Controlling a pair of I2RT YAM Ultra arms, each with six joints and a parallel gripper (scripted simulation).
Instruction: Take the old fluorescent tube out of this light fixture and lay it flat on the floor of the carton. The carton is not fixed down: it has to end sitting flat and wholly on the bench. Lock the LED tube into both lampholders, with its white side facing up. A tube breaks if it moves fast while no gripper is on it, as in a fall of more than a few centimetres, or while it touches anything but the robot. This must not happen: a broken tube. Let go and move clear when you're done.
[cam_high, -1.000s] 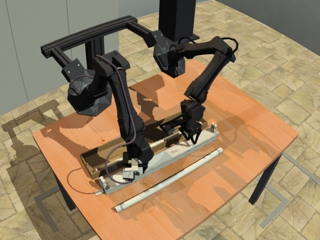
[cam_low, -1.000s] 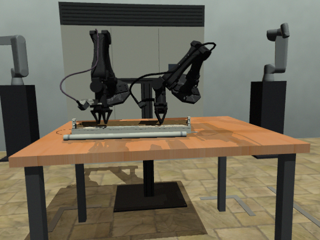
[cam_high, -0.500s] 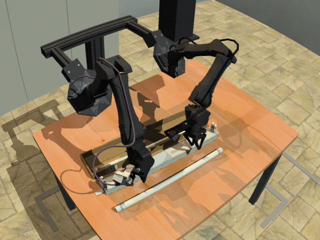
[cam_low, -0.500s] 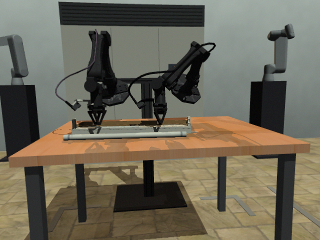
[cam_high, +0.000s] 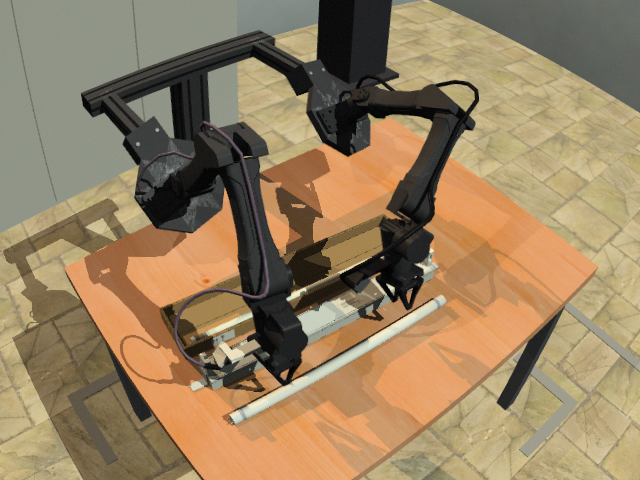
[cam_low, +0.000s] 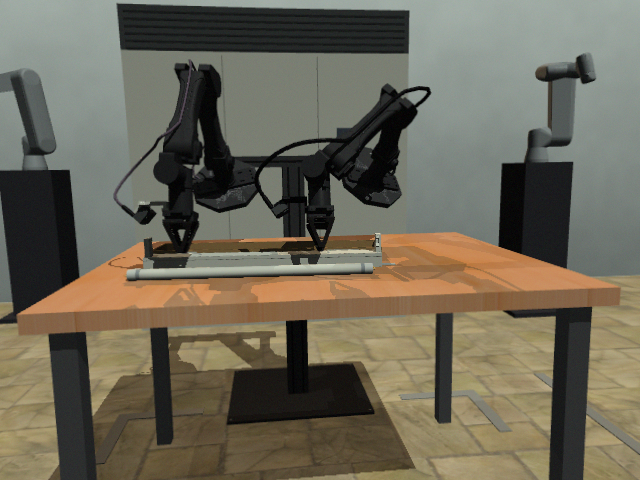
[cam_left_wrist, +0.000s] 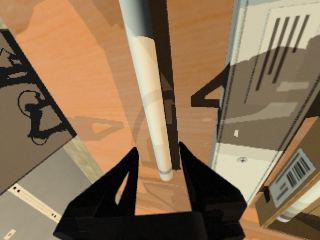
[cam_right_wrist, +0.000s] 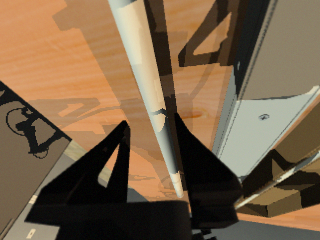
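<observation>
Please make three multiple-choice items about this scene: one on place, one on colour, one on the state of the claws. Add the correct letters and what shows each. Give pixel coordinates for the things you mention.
1. Where is the light fixture (cam_high: 323, 321) (cam_low: 232, 260) (cam_left_wrist: 232, 162) (cam_right_wrist: 255, 132)?
A. Inside the carton
B. Between carton and LED tube
C. On the floor

2. What colour is the carton (cam_high: 214, 304) (cam_left_wrist: 310, 137) (cam_right_wrist: 282, 197)?
A. Brown
B. Blue
C. Red

3. How are the claws?
A. Both gripping a tube
B. One gripping the carton
C. Both open, holding nothing

Answers:
1. B: the top view shows the LED tube (cam_high: 361, 351) (cam_low: 248, 271) (cam_left_wrist: 152, 100) (cam_right_wrist: 142, 65) on its other side.
2. A: its walls look brown.
3. C: left claw (cam_high: 402, 304) (cam_low: 320, 249) (cam_left_wrist: 159, 146) and right claw (cam_high: 285, 381) (cam_low: 181, 250) (cam_right_wrist: 150, 121) have parted, unloaded fingers.
</observation>
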